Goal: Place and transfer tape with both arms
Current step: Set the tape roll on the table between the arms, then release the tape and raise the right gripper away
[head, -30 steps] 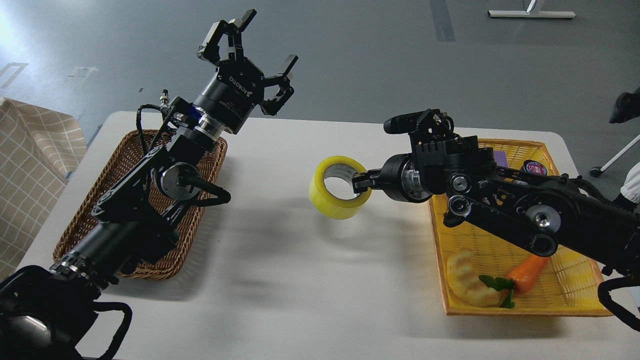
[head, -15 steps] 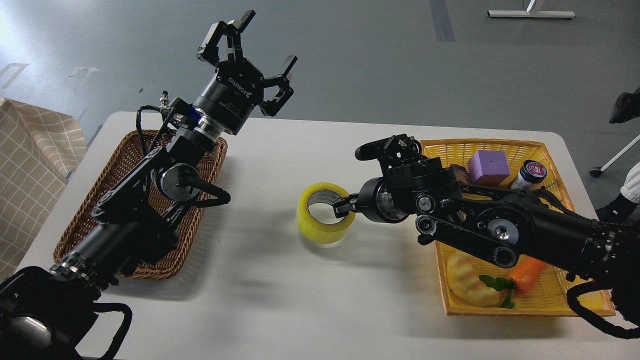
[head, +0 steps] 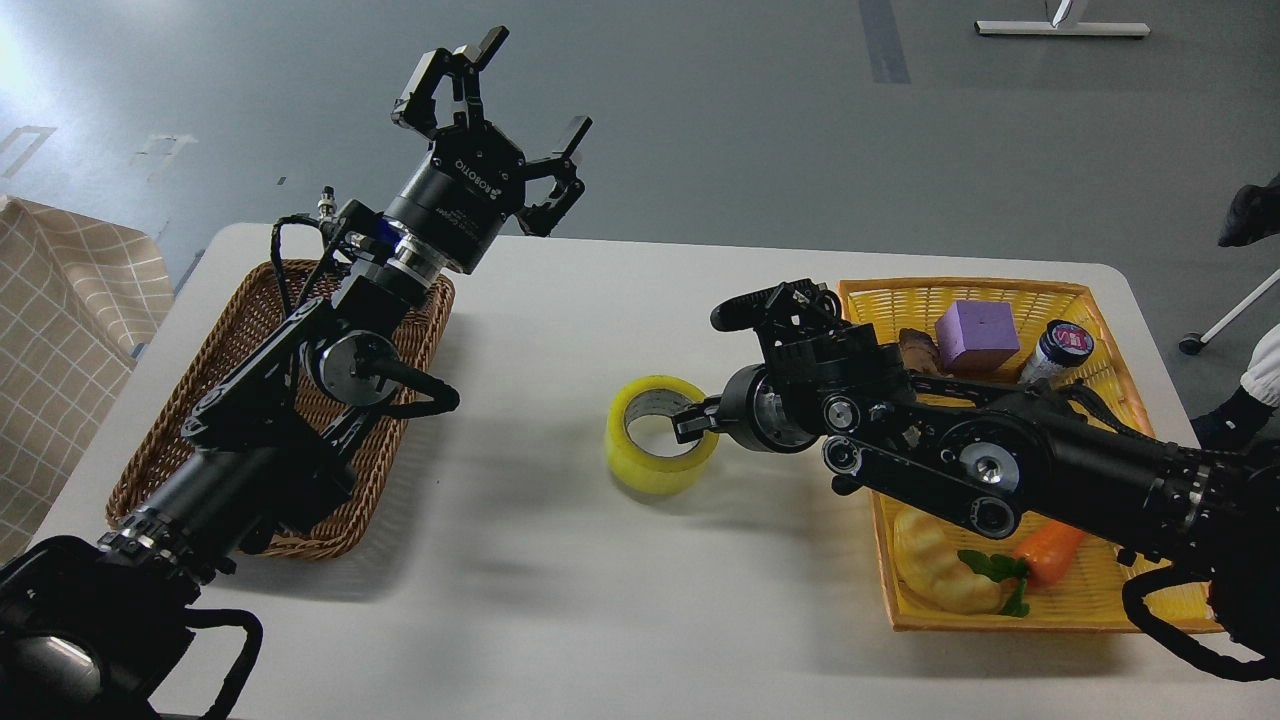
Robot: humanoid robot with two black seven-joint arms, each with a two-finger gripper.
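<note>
the tape [head: 655,440] sits at mid-frame on the white table [head: 560,610], its right rim between the opening fingers of the right gripper [head: 697,420]. right of it, a yellow basket [head: 1000,612] holds a purple block [head: 976,336], a capped jar [head: 1058,350], a carrot [head: 1050,553] and a pale croissant toy [head: 935,570]. a brown wicker basket [head: 235,370] lies at left under the left arm. bare tabletop spreads between the baskets and toward the lower edge. the left gripper [head: 495,115] is raised at upper left, fingers spread and holding nothing.
</note>
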